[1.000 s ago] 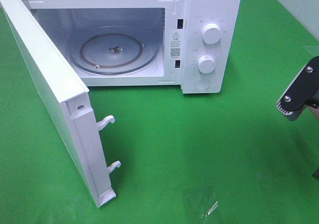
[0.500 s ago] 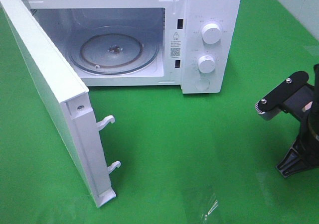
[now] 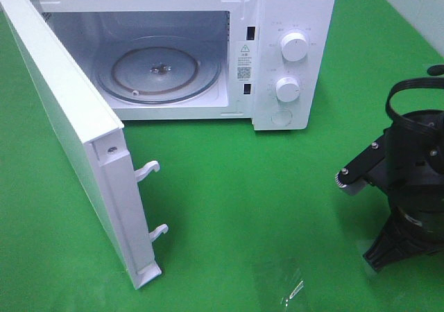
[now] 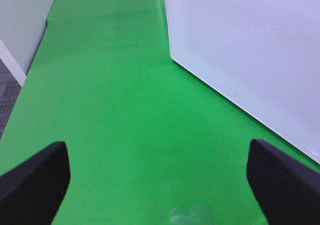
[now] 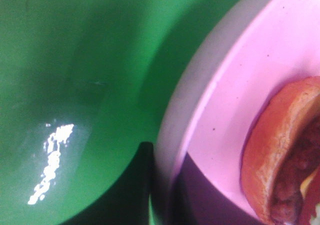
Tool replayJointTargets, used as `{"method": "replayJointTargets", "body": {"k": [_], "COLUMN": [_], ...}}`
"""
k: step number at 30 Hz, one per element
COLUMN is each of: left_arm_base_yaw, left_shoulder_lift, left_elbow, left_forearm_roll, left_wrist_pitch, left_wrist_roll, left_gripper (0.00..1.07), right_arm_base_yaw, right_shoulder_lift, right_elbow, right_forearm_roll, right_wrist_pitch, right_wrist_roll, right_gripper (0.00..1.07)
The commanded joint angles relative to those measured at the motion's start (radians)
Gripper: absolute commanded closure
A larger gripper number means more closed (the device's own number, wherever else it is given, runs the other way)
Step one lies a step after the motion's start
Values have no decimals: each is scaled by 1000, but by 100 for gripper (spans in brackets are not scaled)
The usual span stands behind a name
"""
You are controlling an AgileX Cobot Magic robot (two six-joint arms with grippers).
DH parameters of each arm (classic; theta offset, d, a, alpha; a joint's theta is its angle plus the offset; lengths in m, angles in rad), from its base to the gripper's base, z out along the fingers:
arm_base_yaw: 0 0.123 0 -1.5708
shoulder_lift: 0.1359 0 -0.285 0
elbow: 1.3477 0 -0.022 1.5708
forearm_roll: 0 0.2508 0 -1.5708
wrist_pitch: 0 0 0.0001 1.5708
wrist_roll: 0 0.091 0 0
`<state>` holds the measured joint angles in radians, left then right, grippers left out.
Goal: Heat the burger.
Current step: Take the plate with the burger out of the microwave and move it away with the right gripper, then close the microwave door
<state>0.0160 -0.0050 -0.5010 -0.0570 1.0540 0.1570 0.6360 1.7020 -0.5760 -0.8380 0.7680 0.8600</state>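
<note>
Your right gripper point(image 5: 162, 185) is closed on the pink plate point(image 5: 235, 85) carrying the burger point(image 5: 280, 155) above the green counter point(image 3: 243, 187); your left gripper point(image 4: 159, 185) hangs open beside the microwave door point(image 4: 250, 50).

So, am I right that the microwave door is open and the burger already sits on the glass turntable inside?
Not quite: the door is open, but the turntable is bare in the exterior high view. The right wrist view shows the burger on the pink plate.
</note>
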Motion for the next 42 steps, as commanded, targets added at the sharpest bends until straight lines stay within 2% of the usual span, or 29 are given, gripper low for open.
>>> {"method": "replayJointTargets", "body": {"k": [1,13,17,18,19,20,21,22,23,26,30,31,32,33,34,35,37,42], "left_arm_base_yaw": [4,4,4,4,4,4,4,4,4,4,4,4,4,4,4,4,4,4], "left_shoulder_lift": [-18,-18,-18,-18,-18,-18,-18,-18,-18,-18,-18,-18,-18,-18,-18,-18,-18,-18], "left_elbow": [1,1,1,1,1,1,1,1,1,1,1,1,1,1,1,1,1,1], "left_forearm_roll": [3,3,3,3,3,3,3,3,3,3,3,3,3,3,3,3,3,3], "left_wrist_pitch": [-14,-14,-14,-14,-14,-14,-14,-14,-14,-14,-14,-14,-14,-14,-14,-14,-14,-14], "left_wrist_roll": [-6,-6,-6,-6,-6,-6,-6,-6,-6,-6,-6,-6,-6,-6,-6,-6,-6,-6], "left_gripper": [18,18,18,18,18,18,18,18,18,18,18,18,18,18,18,18,18,18], "right_arm_base_yaw": [-39,-55,-53,-53,-53,-53,-53,-53,-52,-52,-52,-52,-52,-52,-52,-52,-52,-52], "right_shoulder_lift": [50,91,58,58,30,30,-14,-14,-64,-111,-263,-263,-331,-331,-404,-404,-514,-609], "right_elbow": [-9,-11,-41,-41,-58,-58,-76,-76,-91,-101,-125,-125,-125,-125,-125,-125,-125,-125], "right_forearm_roll": [-48,-36,11,11,43,43,75,75,107,143,259,259,308,308,368,368,470,544], "right_wrist_pitch": [8,-43,-28,-28,-24,-24,-22,-22,-12,-10,-26,-26,-39,-39,-40,-40,-23,18], "right_wrist_roll": [45,55,51,51,35,35,-9,-9,-67,-129,-270,-270,-330,-330,-390,-390,-483,-553], "right_gripper": [106,101,89,89,82,82,75,75,67,63,49,49,42,42,36,36,28,30]}}
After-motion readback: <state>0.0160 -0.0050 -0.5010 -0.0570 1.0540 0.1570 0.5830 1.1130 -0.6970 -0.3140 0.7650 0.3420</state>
